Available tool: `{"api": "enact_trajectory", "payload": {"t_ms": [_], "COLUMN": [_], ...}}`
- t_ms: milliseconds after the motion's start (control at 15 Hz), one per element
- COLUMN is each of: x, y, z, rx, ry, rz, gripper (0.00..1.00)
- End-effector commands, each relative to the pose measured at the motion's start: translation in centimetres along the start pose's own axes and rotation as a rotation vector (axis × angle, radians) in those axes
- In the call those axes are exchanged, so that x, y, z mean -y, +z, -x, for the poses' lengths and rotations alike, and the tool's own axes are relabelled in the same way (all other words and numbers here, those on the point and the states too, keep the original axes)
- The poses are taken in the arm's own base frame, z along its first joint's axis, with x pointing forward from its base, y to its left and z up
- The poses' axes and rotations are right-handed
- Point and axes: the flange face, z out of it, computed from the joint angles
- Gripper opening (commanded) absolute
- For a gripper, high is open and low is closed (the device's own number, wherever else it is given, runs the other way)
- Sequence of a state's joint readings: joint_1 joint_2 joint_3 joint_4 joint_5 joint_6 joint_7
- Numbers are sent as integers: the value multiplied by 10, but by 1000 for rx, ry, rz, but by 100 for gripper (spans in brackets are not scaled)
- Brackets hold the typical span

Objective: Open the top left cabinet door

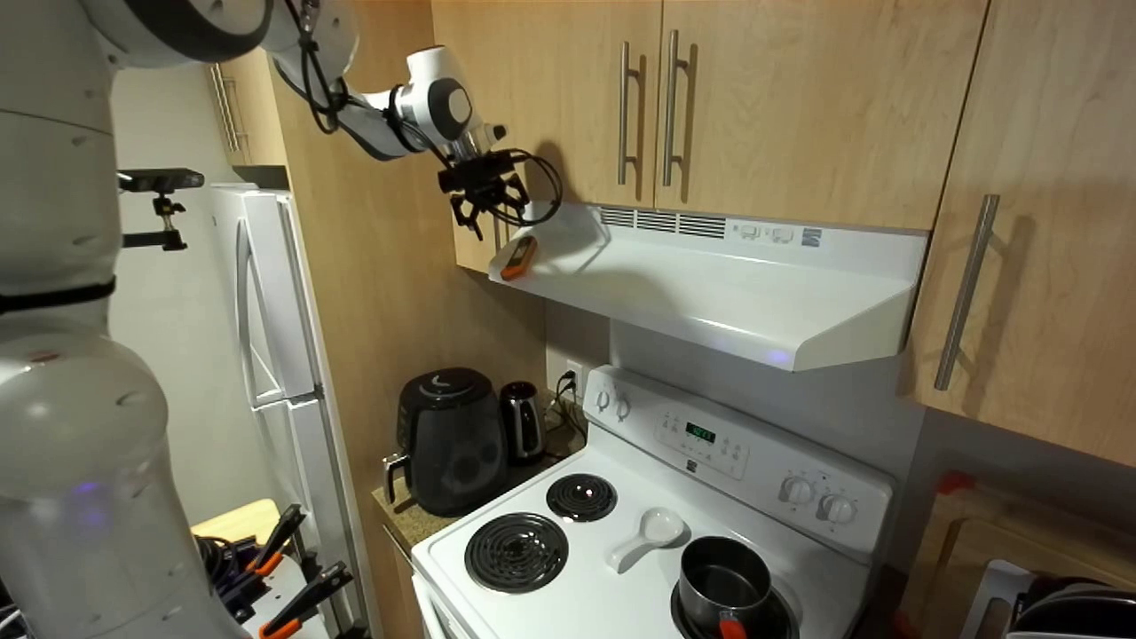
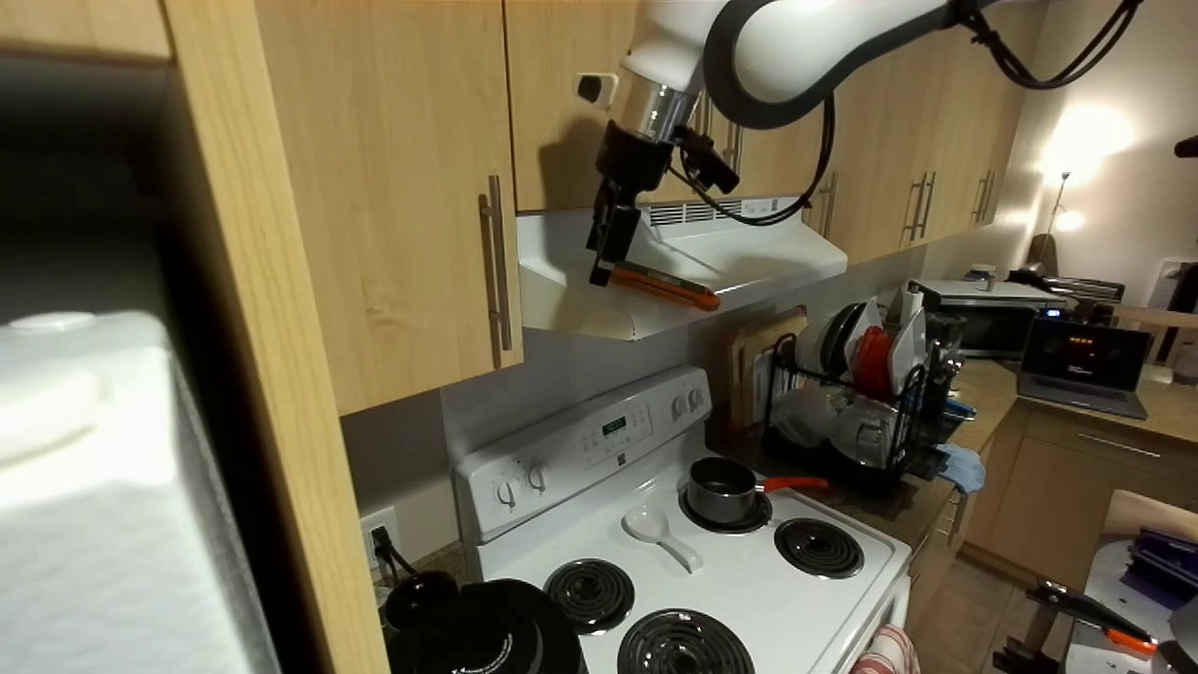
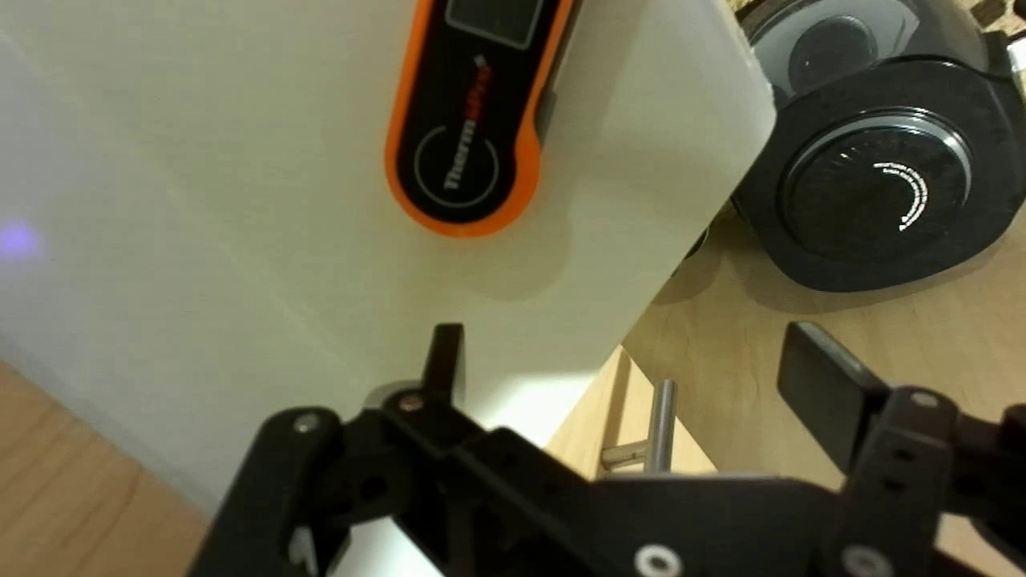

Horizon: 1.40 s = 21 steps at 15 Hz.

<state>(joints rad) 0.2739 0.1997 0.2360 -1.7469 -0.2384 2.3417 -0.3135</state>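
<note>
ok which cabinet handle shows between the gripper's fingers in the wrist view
The steel handle of the top left cabinet door, left of the range hood; it's the only cabinet handle in that view.

Open air lies between gripper (image 3: 624, 349) and handle (image 2: 500, 267), while the hood (image 2: 758, 255), bearing a thermometer (image 2: 666, 285), fills the space just beside.

In an exterior view I have the top left cabinet door (image 2: 402, 215) closed: a tall, narrow, plain-faced panel of light maple-coloured wood, upright, its right edge just beside the range hood (image 2: 749, 248). Its straight metal bar handle (image 2: 501, 262) runs vertically near that edge, ending just above the lower corner, standing off the face on short posts. My wrist view gives me only a wedge of the door and one end of the handle.
</note>
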Motion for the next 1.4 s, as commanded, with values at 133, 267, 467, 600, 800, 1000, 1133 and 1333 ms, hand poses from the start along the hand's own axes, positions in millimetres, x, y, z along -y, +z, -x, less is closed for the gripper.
{"api": "enact_trajectory", "payload": {"t_ms": [133,267,467,600,800,1000,1133,1333], "x": [5,12,18,18,15,8,3,4], "y": [9,13,21,26,30,36,37,35], "z": [-14,-19,-23,-24,-22,-17,-14,-15], "rx": [-90,-112,-114,-107,-100,-89,-85,-70], "ry": [-65,-77,-91,-87,-70,-66,-76,-81], "rz": [-38,-58,-81,-77,-44,-18,17,-5], "gripper": [100,100,100,100,100,100,100,100]}}
